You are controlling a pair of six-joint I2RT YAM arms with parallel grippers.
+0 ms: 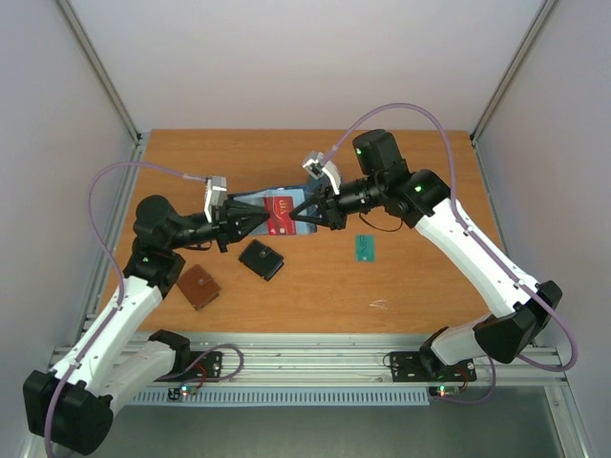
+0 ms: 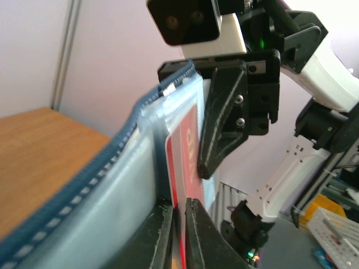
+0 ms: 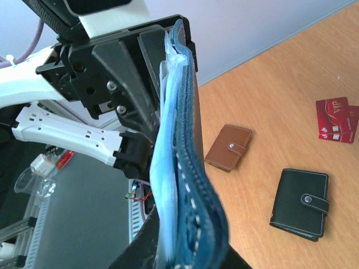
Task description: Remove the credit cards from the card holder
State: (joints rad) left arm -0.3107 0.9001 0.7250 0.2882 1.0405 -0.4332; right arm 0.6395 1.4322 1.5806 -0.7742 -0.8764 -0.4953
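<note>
the worktop (image 1: 430, 286) is a plain orange-brown wooden board, closed in by pale walls at the back and both sides. on its left part a brown wallet (image 1: 199, 286) lies flat and closed, its snap tab fastened. a black wallet (image 1: 262, 259), also closed with a snap tab, lies a little further in and to the right of it, not touching. right of the middle a teal-green card (image 1: 365, 247) lies flat on its own, well apart from both wallets. a small pale scrap (image 1: 379, 304) lies nearer the front edge. from the right wrist view two red cards (image 3: 335, 119) lie flat on the wood, one overlapping the other.
</note>
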